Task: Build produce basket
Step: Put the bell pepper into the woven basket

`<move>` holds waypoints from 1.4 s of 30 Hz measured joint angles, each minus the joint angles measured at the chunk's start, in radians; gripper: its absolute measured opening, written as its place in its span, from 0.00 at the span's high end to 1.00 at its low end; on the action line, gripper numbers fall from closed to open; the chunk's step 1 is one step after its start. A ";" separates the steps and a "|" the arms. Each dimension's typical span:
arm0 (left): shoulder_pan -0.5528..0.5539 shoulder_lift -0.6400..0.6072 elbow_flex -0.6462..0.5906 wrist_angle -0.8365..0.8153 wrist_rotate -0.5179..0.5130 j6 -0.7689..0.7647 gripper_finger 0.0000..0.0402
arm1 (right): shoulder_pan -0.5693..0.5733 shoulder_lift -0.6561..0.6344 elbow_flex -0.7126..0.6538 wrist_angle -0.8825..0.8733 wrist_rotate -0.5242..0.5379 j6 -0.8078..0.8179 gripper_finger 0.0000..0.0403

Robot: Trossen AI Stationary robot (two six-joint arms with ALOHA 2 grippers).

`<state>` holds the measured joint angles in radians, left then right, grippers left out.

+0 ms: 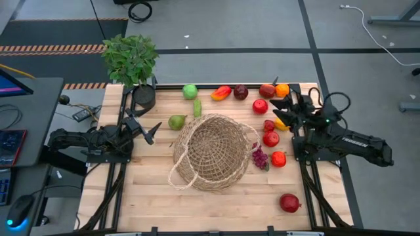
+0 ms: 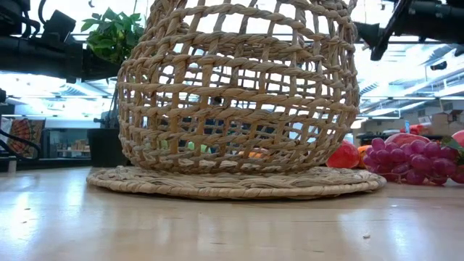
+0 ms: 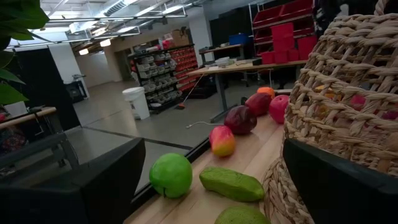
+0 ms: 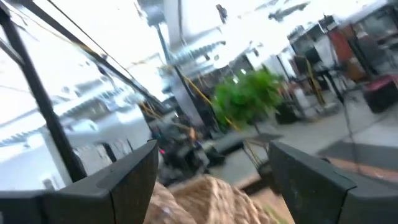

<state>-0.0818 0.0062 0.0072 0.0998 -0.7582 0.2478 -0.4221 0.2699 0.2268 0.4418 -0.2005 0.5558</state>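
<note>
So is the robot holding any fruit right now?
No. The left gripper is open beside the pear, and the right gripper holds nothing above the produce.

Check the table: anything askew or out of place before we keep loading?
No: the basket stands upright at mid-table, mouth facing up toward the overhead camera. It holds nothing; all produce lies around it. One red fruit sits alone near the front right edge.

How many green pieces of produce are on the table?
3: a round green fruit at the far edge, a long green piece beside it, nearer the basket, and a green pear by the basket's left side. The basket may hide more.
</note>
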 joint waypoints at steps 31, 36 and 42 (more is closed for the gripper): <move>0.000 0.000 0.000 0.000 0.000 0.000 0.03 | 0.002 0.119 0.587 -1.191 0.230 -0.131 0.24; 0.000 0.000 0.000 0.000 0.000 0.000 0.03 | 0.003 0.165 0.611 -1.420 0.230 -0.079 0.24; 0.000 0.000 0.000 0.000 0.000 0.000 0.03 | 0.003 0.225 0.591 -1.544 0.135 -0.098 0.16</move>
<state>-0.0818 0.0060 0.0072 0.0998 -0.7582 0.2478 -0.4194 0.4949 0.8175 -1.1022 -0.0657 0.4575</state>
